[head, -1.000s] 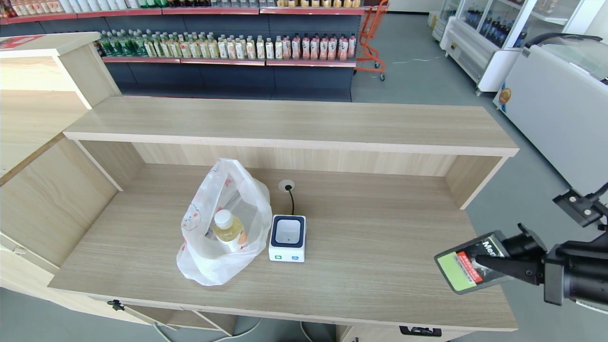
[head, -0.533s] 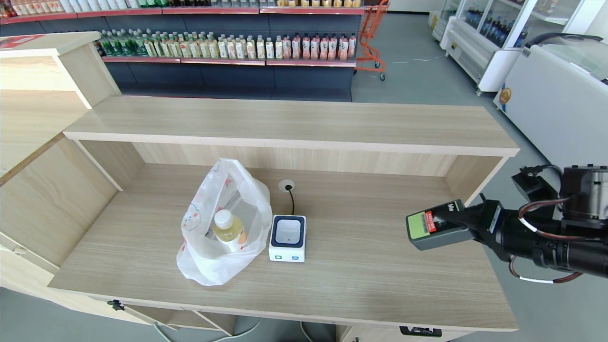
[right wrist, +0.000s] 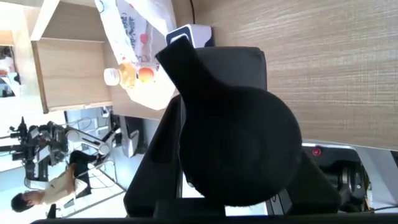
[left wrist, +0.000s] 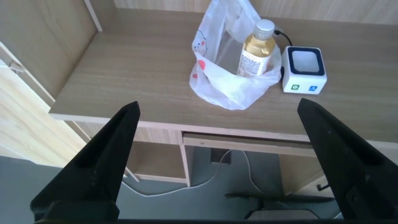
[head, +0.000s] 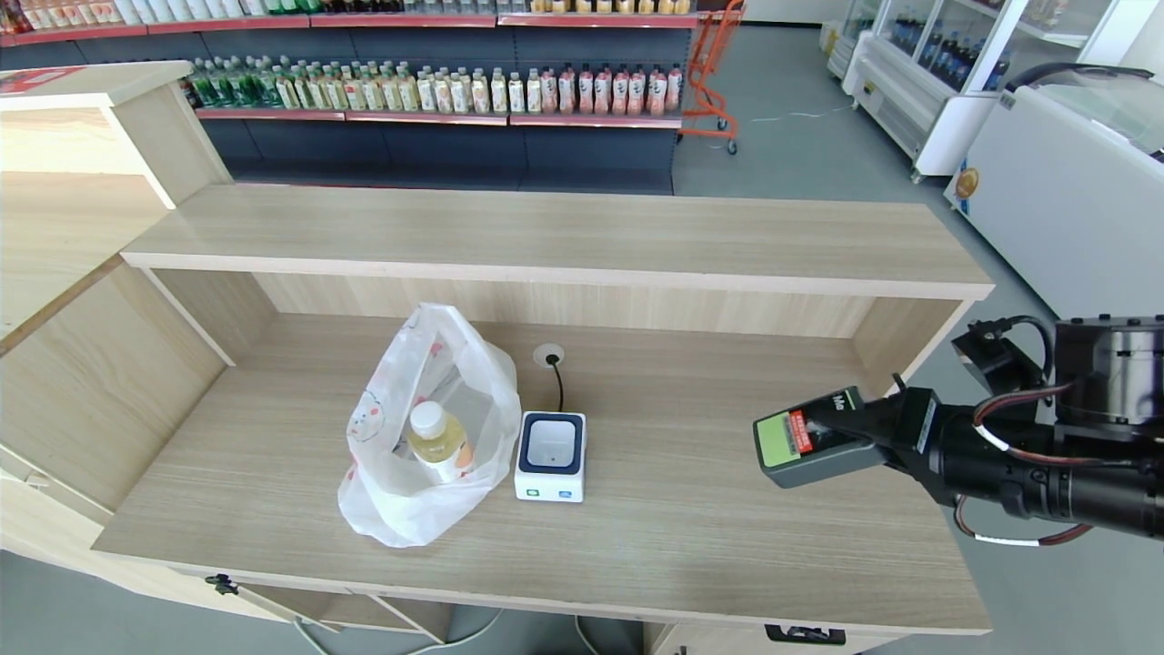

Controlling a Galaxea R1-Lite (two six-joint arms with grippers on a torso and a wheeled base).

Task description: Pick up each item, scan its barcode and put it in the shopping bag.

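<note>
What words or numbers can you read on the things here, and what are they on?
box in the right gripper: white letters partly hidden, red label print too small to read.
bottle in the shopping bag: label print blurred, unreadable.
scanner: two small coloured signs on its front, too small to read.
Nothing here can be read in full.

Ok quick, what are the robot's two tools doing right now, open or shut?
Left tool: open, holding nothing.
Right tool: shut on a dark box with a green and red label.
</note>
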